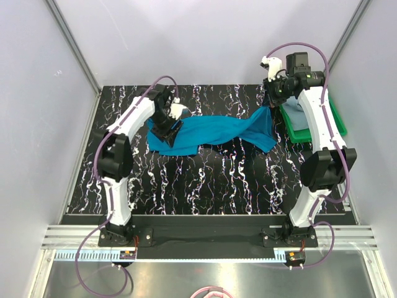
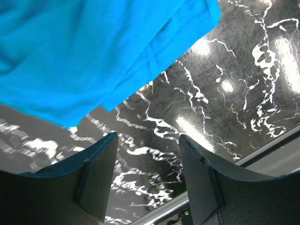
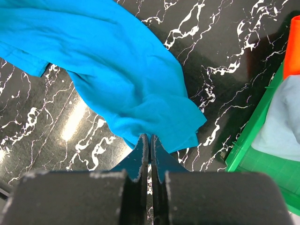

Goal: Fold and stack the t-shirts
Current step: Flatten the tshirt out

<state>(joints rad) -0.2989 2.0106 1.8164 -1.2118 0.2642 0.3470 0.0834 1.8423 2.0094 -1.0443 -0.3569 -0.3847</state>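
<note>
Right tool (image 3: 149, 138) aloft, pinching teal t-shirt (image 3: 117, 70)

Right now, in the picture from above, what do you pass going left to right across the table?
Left tool, open → teal-blue t-shirt → right tool, pinching the shirt's end → green tray.

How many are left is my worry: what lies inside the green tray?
The green tray holds a grey-blue t-shirt and an orange-red t-shirt. Anything beneath them is covered, and the right arm hides part of the tray.
</note>
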